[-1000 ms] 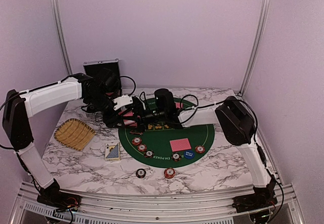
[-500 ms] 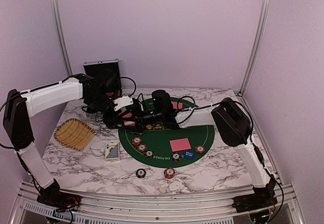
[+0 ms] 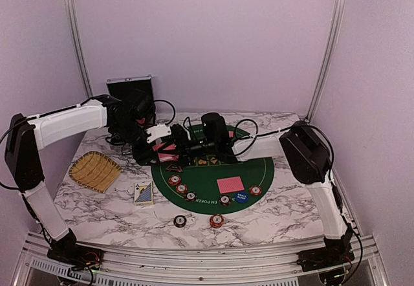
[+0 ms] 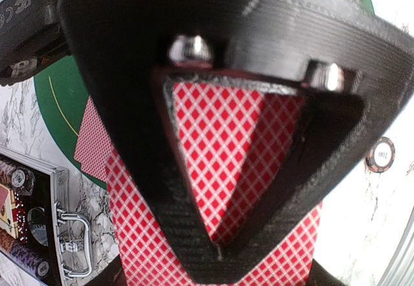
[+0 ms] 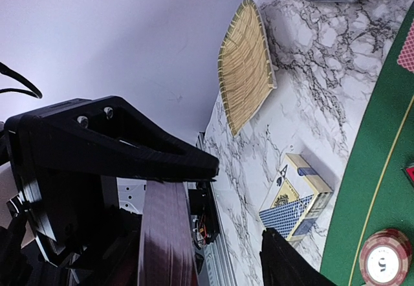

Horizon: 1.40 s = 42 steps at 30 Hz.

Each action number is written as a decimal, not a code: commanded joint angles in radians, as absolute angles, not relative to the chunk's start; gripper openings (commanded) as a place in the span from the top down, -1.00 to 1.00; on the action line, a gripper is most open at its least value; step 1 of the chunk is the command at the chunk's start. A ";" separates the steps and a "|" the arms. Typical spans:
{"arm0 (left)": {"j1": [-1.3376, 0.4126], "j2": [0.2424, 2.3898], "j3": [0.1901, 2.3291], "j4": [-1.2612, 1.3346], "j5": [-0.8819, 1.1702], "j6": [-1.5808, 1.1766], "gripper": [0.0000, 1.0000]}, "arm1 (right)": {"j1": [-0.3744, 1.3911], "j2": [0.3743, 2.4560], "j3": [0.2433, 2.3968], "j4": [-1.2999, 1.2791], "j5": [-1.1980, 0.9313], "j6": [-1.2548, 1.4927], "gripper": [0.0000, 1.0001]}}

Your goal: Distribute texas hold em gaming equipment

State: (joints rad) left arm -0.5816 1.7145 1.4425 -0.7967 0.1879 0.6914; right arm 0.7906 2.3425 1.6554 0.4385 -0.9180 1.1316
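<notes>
Top view. You see both arms meeting over the far left edge of the green mat [image 3: 213, 176]. The left gripper [image 3: 159, 142] is clamped on a stack of red-backed playing cards [image 3: 169, 145]. The right gripper [image 3: 184, 147] sits just beside that stack on the mat side, and you cannot read its jaw gap from here. On the mat there is a face-down red card [image 3: 230, 184] near the middle and a blue disc [image 3: 240, 197] toward the near rim. Poker chips [image 3: 182, 188] curve along the near left rim. Two more chips lie off the mat on the marble table [image 3: 278, 211], nearer the arm bases. The card box [image 3: 143, 193] is just left of the mat, and the straw tray [image 3: 95, 171] is farther left. The metal case [image 3: 131, 95] stands beyond the mat's far left corner.

Left wrist. Only here do you get the grip close up. The diamond-patterned card backs fill the black triangular frame of a right jaw and are pinched flat.

Right wrist. Here the right jaws show. They stand apart with the stack edge-on between them. The lower jaw is clear of the stack. You cannot tell whether the upper jaw touches it.
</notes>
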 commanded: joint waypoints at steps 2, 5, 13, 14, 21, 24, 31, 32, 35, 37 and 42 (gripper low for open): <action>-0.580 1.698 1.450 -0.793 0.196 0.693 1.00 | 0.778 2.314 1.630 0.389 -0.906 1.106 -0.16; -0.580 1.697 1.447 -0.793 0.196 0.695 1.00 | 0.777 2.304 1.636 0.400 -0.915 1.113 -0.25; -0.580 1.700 1.438 -0.793 0.188 0.700 1.00 | 0.770 2.255 1.611 0.417 -0.935 1.121 -0.29; -0.579 1.698 1.437 -0.793 0.187 0.701 1.00 | 0.767 2.246 1.600 0.423 -0.934 1.125 -0.28; -0.579 1.698 1.432 -0.793 0.190 0.704 1.00 | 0.740 2.183 1.535 0.434 -0.922 1.117 -0.11; -0.580 1.702 1.435 -0.793 0.191 0.703 1.00 | 0.741 2.185 1.541 0.431 -0.929 1.120 -0.04; -0.580 1.705 1.438 -0.793 0.188 0.706 1.00 | 0.742 2.182 1.541 0.427 -0.939 1.120 0.14; -0.579 1.705 1.439 -0.793 0.187 0.706 1.00 | 0.741 2.183 1.542 0.427 -0.941 1.120 0.18; -0.580 1.706 1.442 -0.793 0.187 0.705 1.00 | 0.742 2.181 1.542 0.427 -0.948 1.122 0.33; -0.580 1.706 1.443 -0.793 0.186 0.706 1.00 | 0.742 2.178 1.545 0.420 -0.953 1.118 0.42; -0.579 1.704 1.443 -0.792 0.185 0.707 1.00 | 0.738 2.169 1.544 0.401 -0.960 1.103 0.57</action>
